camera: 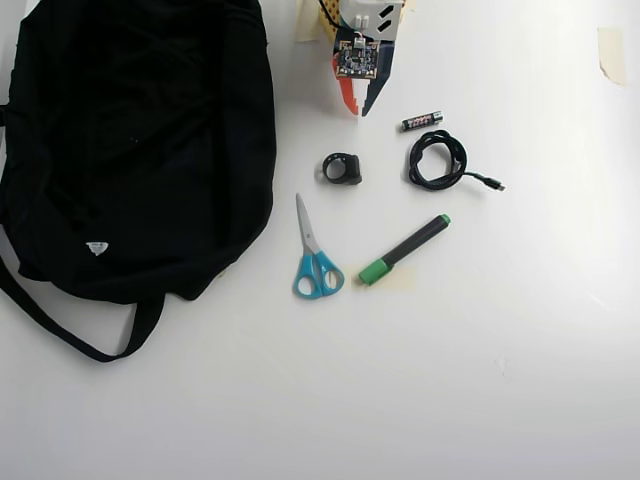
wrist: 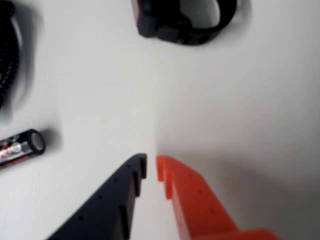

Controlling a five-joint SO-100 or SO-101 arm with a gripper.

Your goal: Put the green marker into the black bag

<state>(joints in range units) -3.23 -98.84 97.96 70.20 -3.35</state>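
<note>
The green marker [camera: 404, 249] lies slanted on the white table right of centre in the overhead view, with its green cap at the lower left. It does not show in the wrist view. The black bag [camera: 130, 140] fills the left side, and its strap loops toward the bottom. My gripper [camera: 358, 110] is at the top centre, pointing down the picture, well above the marker and right of the bag. In the wrist view my gripper [wrist: 151, 167] has a black and an orange finger with the tips almost together. Nothing is between them.
Blue-handled scissors [camera: 315, 262] lie left of the marker. A small black ring-shaped object [camera: 343, 168] [wrist: 185, 20] sits just ahead of the gripper. A battery [camera: 422, 121] [wrist: 20, 146] and a coiled black cable [camera: 437, 160] [wrist: 7, 50] lie to its side. A piece of tape [camera: 611, 50] is stuck on at the top right.
</note>
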